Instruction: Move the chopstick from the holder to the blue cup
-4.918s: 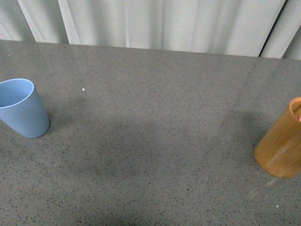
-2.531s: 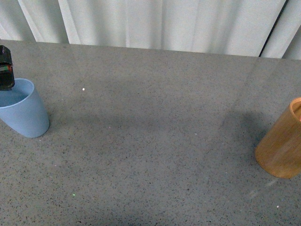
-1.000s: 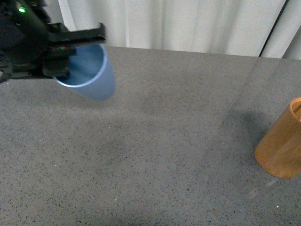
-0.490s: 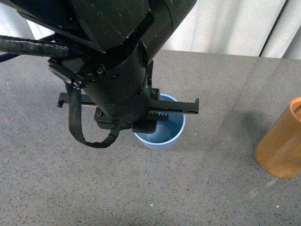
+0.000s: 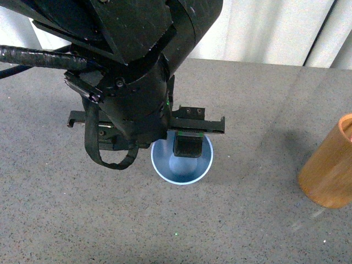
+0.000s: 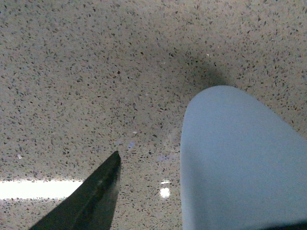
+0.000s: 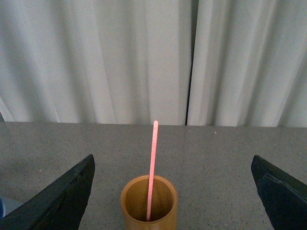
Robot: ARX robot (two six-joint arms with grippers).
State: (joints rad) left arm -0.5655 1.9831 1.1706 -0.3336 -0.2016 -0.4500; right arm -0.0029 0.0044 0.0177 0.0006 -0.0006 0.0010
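Observation:
The blue cup [image 5: 182,165] is tipped in the middle of the table, mouth towards the front camera. My left gripper [image 5: 151,148] is open just over it, with one finger [image 5: 187,146] hanging inside the rim. In the left wrist view the cup's wall [image 6: 235,163] fills one side and the other finger [image 6: 91,201] stands apart from it. The holder [image 5: 329,171] sits at the table's right edge. From the right wrist I see the holder [image 7: 148,203] with one pink chopstick [image 7: 152,167] upright in it. My right gripper [image 7: 172,160] is open, short of it.
The table [image 5: 258,110] is grey speckled stone, with white curtains [image 5: 264,27] behind its far edge. My left arm [image 5: 121,60] fills the upper left of the front view and hides the table there.
My left arm has carried the blue cup from the table's left edge to the middle. In the last half second the cup has tipped towards the front camera on the table, nearer to me.

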